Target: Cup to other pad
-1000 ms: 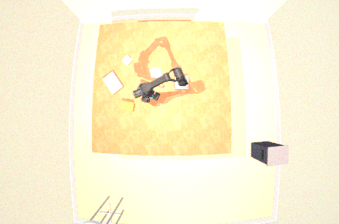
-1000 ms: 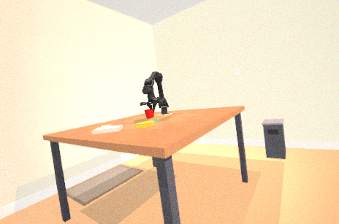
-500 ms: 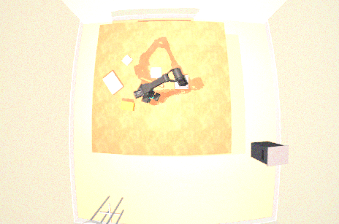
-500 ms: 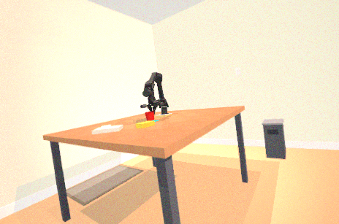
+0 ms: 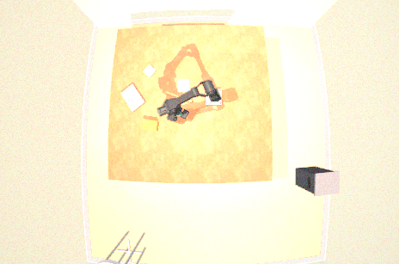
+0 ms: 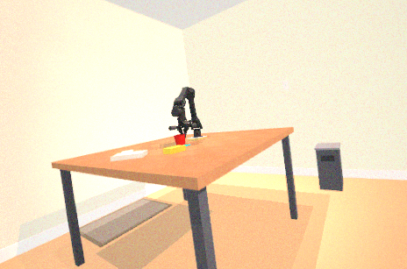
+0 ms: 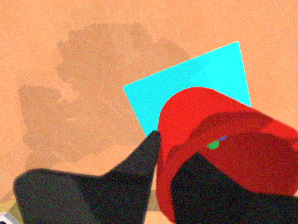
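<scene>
Clamped on the wall of the red cup (image 7: 215, 145), the end effector (image 7: 162, 165) holds it upright just over the near corner of the cyan pad (image 7: 190, 87), which extends beyond the cup across the tabletop (image 7: 75, 50).

Bare plain room, cream walls (image 6: 88, 74), wooden table (image 6: 228, 157) on steel legs, grey bin (image 6: 329, 166), floor rug (image 6: 127, 220)
</scene>
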